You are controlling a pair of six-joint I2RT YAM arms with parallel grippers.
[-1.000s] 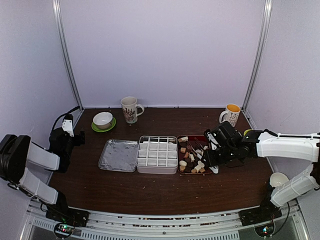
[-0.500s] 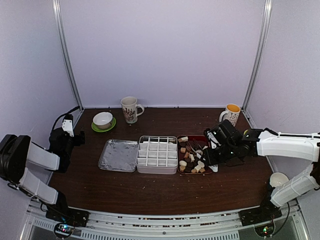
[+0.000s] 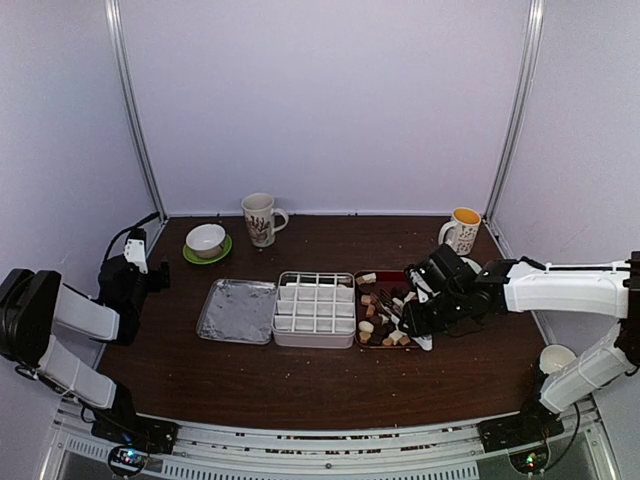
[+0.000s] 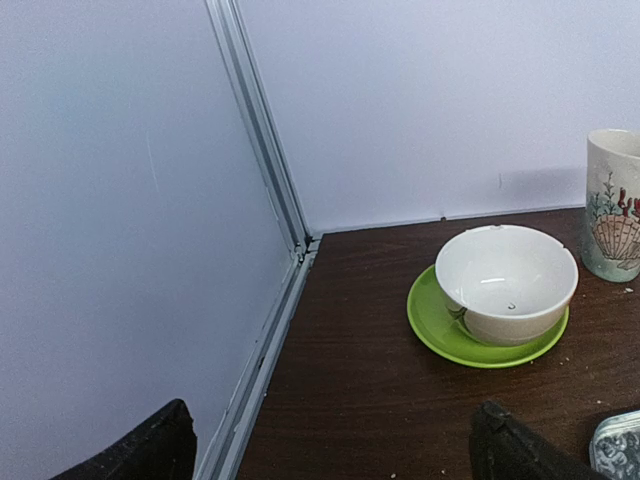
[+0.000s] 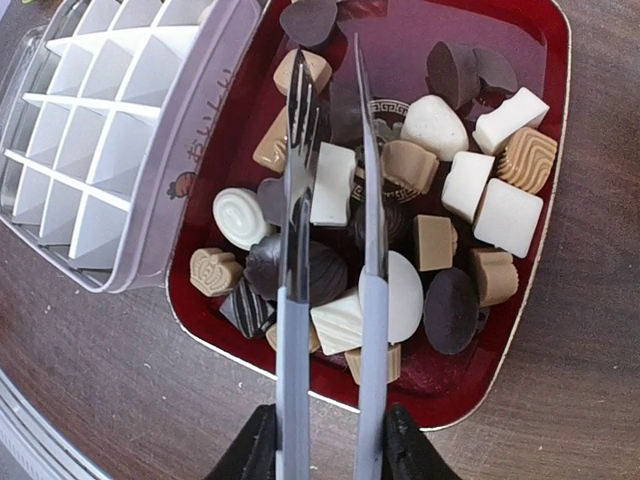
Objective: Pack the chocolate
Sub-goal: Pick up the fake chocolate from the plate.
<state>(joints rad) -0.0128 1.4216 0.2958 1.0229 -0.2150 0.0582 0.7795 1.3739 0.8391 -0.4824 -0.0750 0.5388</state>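
The chocolate (image 5: 436, 240) is a heap of small dark, tan and white pieces in a dark red tray (image 5: 520, 40), seen right of centre in the top view, tray (image 3: 372, 341). My right gripper (image 5: 328, 448) is shut on metal tongs (image 5: 293, 280), its fingers pressing both arms. The tong tips stand either side of a white rectangular piece (image 5: 332, 185), narrowly apart. From above, the right gripper (image 3: 425, 306) hangs over the tray's right side. My left gripper (image 4: 330, 455) is open and holds nothing, far left by the wall, left gripper (image 3: 150, 276).
A white compartment box (image 3: 315, 308) sits just left of the tray, with a foil-lined lid (image 3: 238, 310) beside it. At the back stand a bowl on a green saucer (image 4: 505, 290), a shell mug (image 3: 260, 218) and a yellow mug (image 3: 462, 228). A paper cup (image 3: 556, 358) is near right.
The right arm has shifted slightly left over the tray and the tong arms have been squeezed closer together. The left arm has stayed still.
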